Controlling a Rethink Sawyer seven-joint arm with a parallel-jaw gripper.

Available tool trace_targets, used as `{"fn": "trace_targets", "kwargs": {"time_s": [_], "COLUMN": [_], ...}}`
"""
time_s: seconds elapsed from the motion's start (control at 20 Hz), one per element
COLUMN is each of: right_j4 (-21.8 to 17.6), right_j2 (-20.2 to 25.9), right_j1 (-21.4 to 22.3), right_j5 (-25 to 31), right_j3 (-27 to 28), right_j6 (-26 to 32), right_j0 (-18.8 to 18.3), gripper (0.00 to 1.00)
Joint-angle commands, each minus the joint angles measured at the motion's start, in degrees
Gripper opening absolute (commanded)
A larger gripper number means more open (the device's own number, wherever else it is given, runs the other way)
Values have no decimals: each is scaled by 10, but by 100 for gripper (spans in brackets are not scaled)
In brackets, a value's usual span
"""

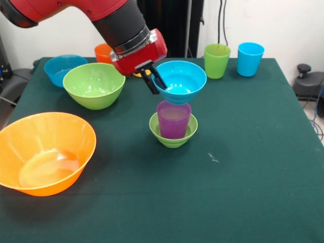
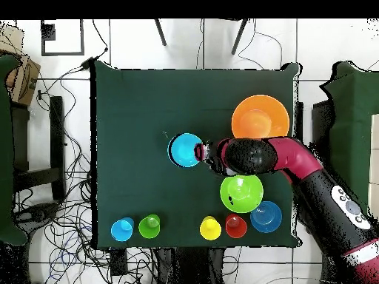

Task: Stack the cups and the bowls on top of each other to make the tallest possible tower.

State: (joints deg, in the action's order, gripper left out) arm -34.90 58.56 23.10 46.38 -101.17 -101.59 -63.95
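Observation:
My gripper [image 1: 153,81] is shut on the left rim of the small blue bowl [image 1: 180,80], one finger inside and one outside. The bowl is upright right over the purple cup [image 1: 173,119], its base at the cup's mouth; I cannot tell whether it rests there. The purple cup stands in the small green bowl [image 1: 173,134] at the table's middle. From overhead the blue bowl [image 2: 185,149] hides the cup beneath, with the gripper [image 2: 201,153] at its edge. The green cup [image 1: 216,61] and light blue cup [image 1: 250,58] stand at the back right.
A large orange bowl [image 1: 45,152] sits front left, with a medium green bowl [image 1: 94,85] and a medium blue bowl [image 1: 65,68] behind it. An orange cup [image 1: 104,52] shows beside the arm. Overhead, a yellow cup [image 2: 210,228] stands next to the orange cup [image 2: 235,226].

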Motion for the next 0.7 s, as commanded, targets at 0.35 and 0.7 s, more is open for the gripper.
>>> {"fn": "trace_targets", "kwargs": {"time_s": [0.35, 0.7], "right_j4": [-66, -95], "right_j2": [-23, -36], "right_j1": [3, -22], "right_j5": [-17, -59], "right_j3": [48, 52], "right_j6": [141, 112], "right_j0": [13, 29], "gripper": [0, 0]}}
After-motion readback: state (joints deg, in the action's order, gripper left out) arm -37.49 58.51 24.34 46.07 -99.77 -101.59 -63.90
